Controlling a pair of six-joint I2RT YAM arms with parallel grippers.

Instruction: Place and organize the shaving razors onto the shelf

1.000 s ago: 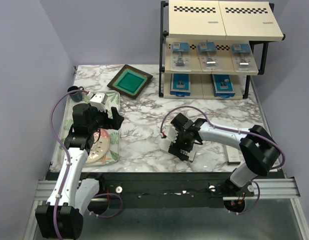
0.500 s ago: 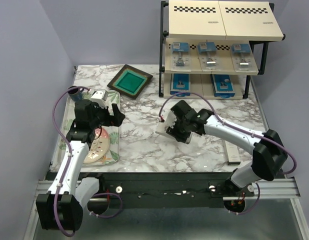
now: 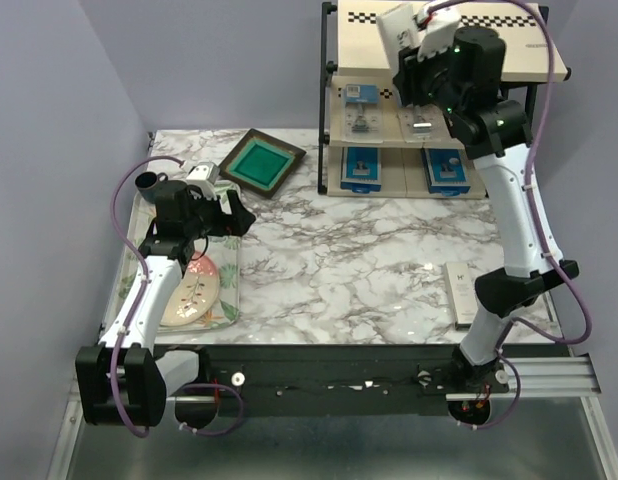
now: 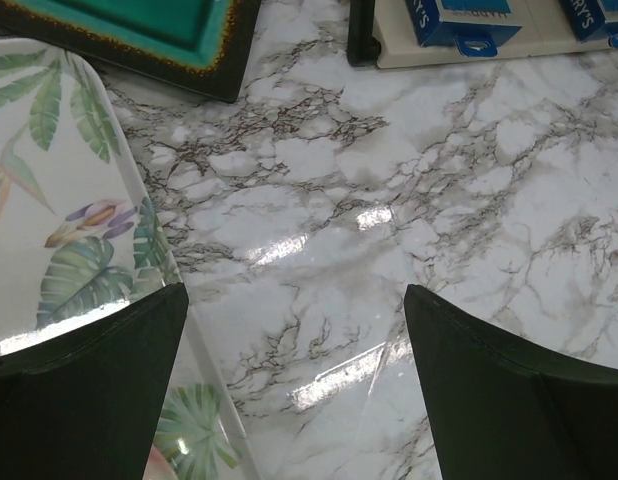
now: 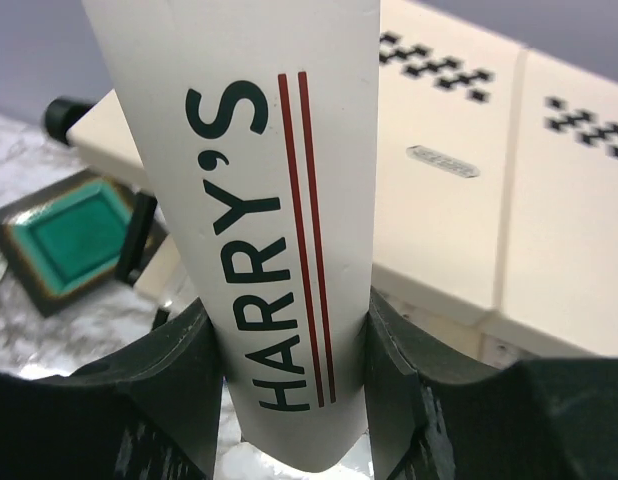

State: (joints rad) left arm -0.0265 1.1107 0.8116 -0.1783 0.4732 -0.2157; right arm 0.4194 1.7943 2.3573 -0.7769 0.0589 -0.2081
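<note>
My right gripper (image 3: 414,45) is raised high at the left end of the shelf's (image 3: 332,120) top board and is shut on a long white HARRY'S box (image 3: 401,28). In the right wrist view the box (image 5: 259,200) sticks out between my fingers above the top board (image 5: 459,200). Three blister packs (image 3: 361,102) lie on the middle tier. Two dark-blue boxes (image 3: 361,168) lie on the bottom tier, and they also show in the left wrist view (image 4: 459,15). A second HARRY'S box (image 3: 461,295) lies on the table at the right. My left gripper (image 3: 229,215) is open and empty over the tray's right edge (image 4: 294,300).
A floral tray (image 3: 227,300) lies at the left with a pink oval dish (image 3: 194,290) on it; its rim shows in the left wrist view (image 4: 59,200). A dark square frame with green centre (image 3: 259,162) lies behind it. A dark cup (image 3: 149,183) stands at the tray's far corner.
My right gripper has carried the HARRY'S box from the table's middle up to the shelf's top board. My left gripper has shifted slightly farther back.
</note>
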